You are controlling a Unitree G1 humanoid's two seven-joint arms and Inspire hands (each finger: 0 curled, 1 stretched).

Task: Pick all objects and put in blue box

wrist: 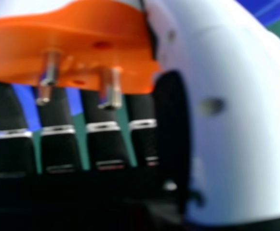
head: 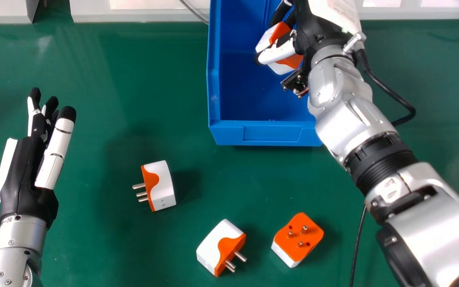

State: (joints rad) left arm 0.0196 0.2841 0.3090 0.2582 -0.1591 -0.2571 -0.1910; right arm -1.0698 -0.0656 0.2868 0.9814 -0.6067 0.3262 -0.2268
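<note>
- Your right hand (head: 279, 52) has thumb and fingers wrapped round one plug (head: 281, 68) — right over the blue box (head: 231, 135)
- Your left hand's (head: 26, 175) fingers are pretty straight
- Right of it on your worktop (head: 94, 247) — nearest plug (head: 162, 186), middle plug (head: 213, 245), farthest plug (head: 299, 237)

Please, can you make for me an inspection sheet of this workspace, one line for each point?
Surface: green table, shiny.
Job's things: three orange-and-white plug adapters on the table; held adapter at the blue box, height unclear.
Clutter: nothing seen.
Hands: right hand curled round the held adapter; left hand open, holding nothing.
Cables: black cable by the right arm; grey cable at the far edge.
Surroundings: whitish panels beyond the table.
</note>
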